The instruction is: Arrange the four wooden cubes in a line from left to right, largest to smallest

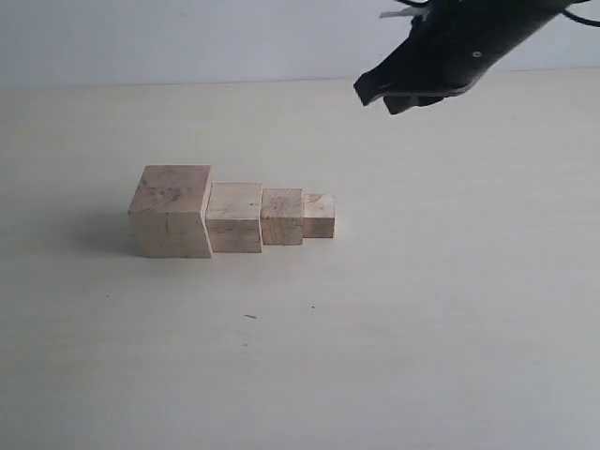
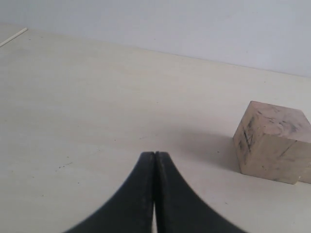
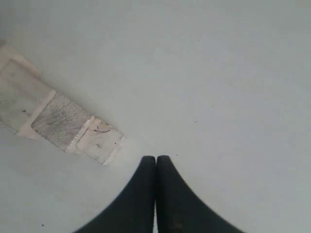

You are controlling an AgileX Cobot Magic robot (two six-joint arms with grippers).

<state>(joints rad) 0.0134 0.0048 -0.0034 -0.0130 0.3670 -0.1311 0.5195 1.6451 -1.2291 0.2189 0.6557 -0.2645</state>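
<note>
Four pale wooden cubes stand side by side in a row on the table: the largest [image 1: 172, 210] at the left, then the second [image 1: 234, 217], the third [image 1: 281, 216] and the smallest [image 1: 319, 215] at the right. My right gripper [image 1: 389, 98] hangs shut and empty high above the table, up and right of the row. From the right wrist view the smallest cube [image 3: 100, 140] lies just beside my shut gripper [image 3: 156, 158]. In the left wrist view the left gripper [image 2: 154, 154] is shut and empty, with the largest cube [image 2: 272, 142] off to one side.
The table [image 1: 422, 328] is a plain pale surface with a few dark specks [image 1: 250, 316]. A light wall [image 1: 187, 37] runs behind it. The left arm does not show in the exterior view.
</note>
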